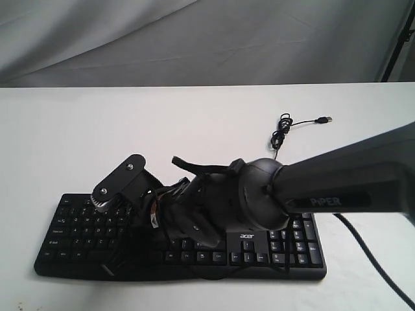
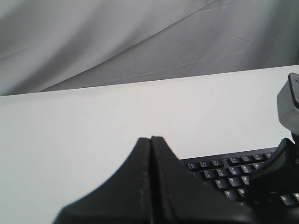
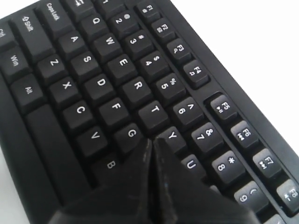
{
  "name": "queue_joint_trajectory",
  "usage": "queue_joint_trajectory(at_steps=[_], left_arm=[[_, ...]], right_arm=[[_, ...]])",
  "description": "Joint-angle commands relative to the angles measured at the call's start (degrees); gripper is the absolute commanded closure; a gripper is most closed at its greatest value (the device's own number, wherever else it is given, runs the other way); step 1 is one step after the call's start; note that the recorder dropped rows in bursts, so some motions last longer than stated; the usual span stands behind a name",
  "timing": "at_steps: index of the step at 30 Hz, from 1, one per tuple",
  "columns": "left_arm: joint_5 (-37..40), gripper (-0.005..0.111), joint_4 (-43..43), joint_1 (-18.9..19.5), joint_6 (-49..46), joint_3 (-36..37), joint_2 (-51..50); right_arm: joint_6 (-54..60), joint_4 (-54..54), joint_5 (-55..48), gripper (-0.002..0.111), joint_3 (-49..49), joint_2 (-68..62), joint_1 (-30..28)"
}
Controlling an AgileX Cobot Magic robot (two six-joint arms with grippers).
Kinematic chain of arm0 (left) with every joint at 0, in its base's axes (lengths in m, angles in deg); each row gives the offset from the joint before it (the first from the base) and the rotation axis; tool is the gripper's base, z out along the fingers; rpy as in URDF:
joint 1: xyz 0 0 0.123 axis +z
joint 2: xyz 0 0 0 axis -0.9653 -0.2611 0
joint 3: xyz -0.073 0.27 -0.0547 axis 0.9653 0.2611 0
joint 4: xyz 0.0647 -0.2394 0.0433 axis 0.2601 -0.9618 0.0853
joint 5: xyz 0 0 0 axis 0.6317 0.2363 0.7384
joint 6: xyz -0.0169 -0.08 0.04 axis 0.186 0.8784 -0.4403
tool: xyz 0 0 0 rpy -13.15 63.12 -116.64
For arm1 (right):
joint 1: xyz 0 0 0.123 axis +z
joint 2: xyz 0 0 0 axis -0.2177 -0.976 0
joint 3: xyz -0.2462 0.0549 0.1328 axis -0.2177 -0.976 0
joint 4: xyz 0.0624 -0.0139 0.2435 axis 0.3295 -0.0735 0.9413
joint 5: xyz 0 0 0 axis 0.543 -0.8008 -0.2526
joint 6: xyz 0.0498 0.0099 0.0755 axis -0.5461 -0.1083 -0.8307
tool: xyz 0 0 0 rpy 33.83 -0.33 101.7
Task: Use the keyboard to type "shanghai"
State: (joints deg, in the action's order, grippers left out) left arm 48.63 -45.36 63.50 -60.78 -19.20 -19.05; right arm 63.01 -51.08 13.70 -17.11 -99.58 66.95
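Right wrist view looks down on the keyboard (image 3: 100, 88), a black Acer full-size board lying flat on the white table (image 1: 194, 123), close to that table's near edge in the exterior view. The right gripper (image 3: 152, 142) hangs over the letter block with its jaws pressed together into one narrow point, gripping nothing. That suits the job, since a single blunt tip can strike one key without catching its neighbours. The tip sits between the G key (image 3: 132, 134) and the Y key (image 3: 172, 135), covering the place where H would be, so I judge an H of "shanghai" to be the letter in hand. Whether the tip touches the key cannot be told.

The right arm reaches across the board from the number-pad end. The left gripper (image 2: 150, 140) is likewise clenched and empty, held off beside the keys, probably out of the way. The USB cable (image 1: 283, 129) lies coiled behind the board, unplugged.
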Motion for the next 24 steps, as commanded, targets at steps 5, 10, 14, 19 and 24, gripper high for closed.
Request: queue_joint_trajectory(at_steps=[5,10,14,19,24], left_arm=[[-0.3,0.107,0.0,-0.2,0.2,0.2,0.2],[-0.3,0.107,0.0,-0.2,0.2,0.2,0.2],[-0.3,0.107,0.0,-0.2,0.2,0.2,0.2],[-0.3,0.107,0.0,-0.2,0.2,0.2,0.2],[-0.3,0.107,0.0,-0.2,0.2,0.2,0.2]], right_arm=[[1.1,0.3,0.5,0.108,-0.4,-1.5,-0.3],[1.5,0.3,-0.3,0.108,-0.4,-1.3,-0.4],[1.6,0.3,-1.8,0.108,-0.4,0.4,-0.4],[1.7,0.3,-3.0,0.108,0.1,3.0,-0.1],[2.3,0.3,-7.6,0.108,6.3,2.1,1.6]])
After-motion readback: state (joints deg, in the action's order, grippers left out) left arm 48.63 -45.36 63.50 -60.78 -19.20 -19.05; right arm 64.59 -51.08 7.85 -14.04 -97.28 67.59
